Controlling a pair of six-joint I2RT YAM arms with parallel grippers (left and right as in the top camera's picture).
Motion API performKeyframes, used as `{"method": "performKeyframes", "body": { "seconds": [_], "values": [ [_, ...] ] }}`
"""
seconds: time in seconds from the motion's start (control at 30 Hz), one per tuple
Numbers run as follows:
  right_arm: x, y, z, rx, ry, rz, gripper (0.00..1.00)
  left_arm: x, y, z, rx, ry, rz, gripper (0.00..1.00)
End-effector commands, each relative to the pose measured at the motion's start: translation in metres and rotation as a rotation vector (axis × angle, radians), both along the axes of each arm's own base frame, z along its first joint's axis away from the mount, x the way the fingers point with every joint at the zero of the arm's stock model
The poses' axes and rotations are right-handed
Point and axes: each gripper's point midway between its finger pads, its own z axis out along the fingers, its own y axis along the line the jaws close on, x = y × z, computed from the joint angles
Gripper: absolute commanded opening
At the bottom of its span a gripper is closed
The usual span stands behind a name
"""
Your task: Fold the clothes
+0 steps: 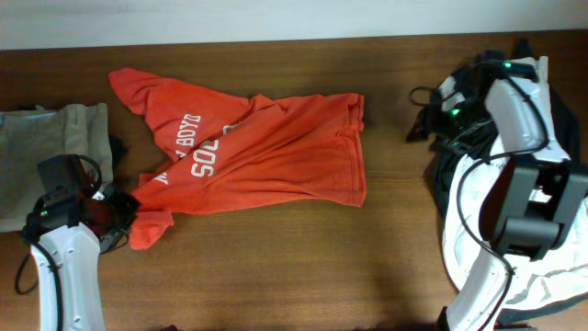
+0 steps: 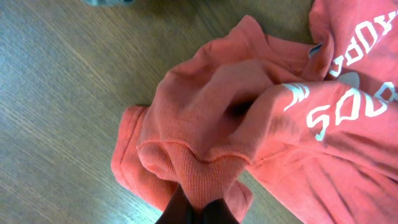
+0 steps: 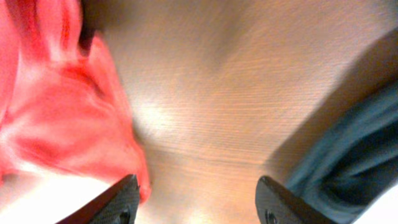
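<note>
Across the middle of the desk (image 1: 276,276), reaching toward the far left corner, lies the red-orange T-shirt (image 1: 285,156). It is rumpled and only partly flat, with its white block lettering (image 1: 204,158) face up and running at a slant. 1 sleeve points at the far edge, and the hem side sits straighter toward the right. The shirt's near-left corner is bunched into a thick wad, and the left gripper (image 1: 118,213) is clamped on that wad. The left wrist view shows its 2 dark fingers (image 2: 183,214) pressed together, with folds of fabric rising from between them well above the wood. Near the left edge, a beige garment (image 1: 55,147) lies beside that arm. At the right edge a black shirt (image 1: 439,165) and a white shirt (image 1: 464,244) are heaped together under the right arm. The right gripper (image 1: 421,124) hangs over bare wood between the T-shirt and the heap, its 2 fingers (image 3: 124,199) spread wide with nothing between them.
</note>
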Motion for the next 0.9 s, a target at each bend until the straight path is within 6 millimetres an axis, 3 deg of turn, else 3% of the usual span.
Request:
{"method": "performKeyframes", "body": {
  "seconds": [0.0, 0.1, 0.2, 0.27, 0.33, 0.37, 0.4, 0.47, 0.57, 0.6, 0.7, 0.73, 0.77, 0.8, 0.83, 0.87],
  "values": [
    [-0.038, 0.052, -0.002, 0.032, 0.101, 0.153, 0.64, 0.003, 0.001, -0.001, 0.009, -0.007, -0.018, 0.01],
    [-0.089, 0.106, -0.032, 0.027, 0.240, 0.298, 0.63, 0.004, 0.001, -0.001, 0.011, -0.012, -0.018, 0.01],
    [-0.099, 0.135, -0.061, -0.011, 0.226, 0.318, 0.63, 0.005, 0.001, 0.000, 0.012, -0.015, -0.018, 0.00],
    [-0.091, 0.124, -0.085, -0.165, 0.201, 0.229, 0.63, 0.005, 0.001, 0.000, 0.013, -0.014, -0.018, 0.00],
    [-0.082, 0.122, -0.090, -0.186, 0.168, 0.202, 0.63, 0.005, 0.001, 0.000, 0.013, -0.015, -0.018, 0.00],
    [-0.078, 0.123, -0.090, -0.185, 0.154, 0.198, 0.58, 0.005, 0.002, 0.000, 0.013, -0.015, -0.018, 0.00],
    [-0.077, 0.124, -0.091, -0.184, 0.146, 0.196, 0.47, 0.006, 0.002, 0.000, 0.014, -0.018, -0.018, 0.01],
    [-0.077, 0.124, -0.091, -0.184, 0.146, 0.196, 0.04, 0.006, 0.002, 0.000, 0.015, -0.022, -0.018, 0.00],
    [-0.085, 0.121, -0.086, -0.188, 0.183, 0.198, 0.04, 0.006, 0.002, 0.000, 0.016, -0.022, -0.018, 0.01],
    [-0.081, 0.115, -0.068, -0.182, 0.172, 0.205, 0.04, 0.008, 0.002, 0.001, 0.033, -0.027, -0.067, 0.00],
    [-0.030, 0.085, 0.037, -0.162, -0.037, 0.125, 0.04, 0.025, 0.009, 0.020, 0.144, -0.086, -0.257, 0.00],
    [-0.012, 0.068, 0.090, -0.160, -0.156, 0.082, 0.04, 0.038, 0.014, 0.043, 0.185, -0.140, -0.277, 0.00],
    [-0.005, 0.056, 0.130, -0.162, -0.236, 0.047, 0.04, 0.051, 0.013, 0.068, 0.209, -0.206, -0.327, 0.01],
    [-0.002, 0.050, 0.159, -0.165, -0.301, 0.035, 0.04, 0.070, 0.005, 0.110, 0.212, -0.332, -0.394, 0.00],
    [-0.002, 0.047, 0.189, -0.172, -0.377, 0.048, 0.04, 0.080, -0.003, 0.142, 0.203, -0.420, -0.424, 0.01],
    [-0.001, 0.046, 0.220, -0.182, -0.467, 0.052, 0.04, 0.089, -0.011, 0.188, 0.208, -0.535, -0.462, 0.01]
  ]
}}
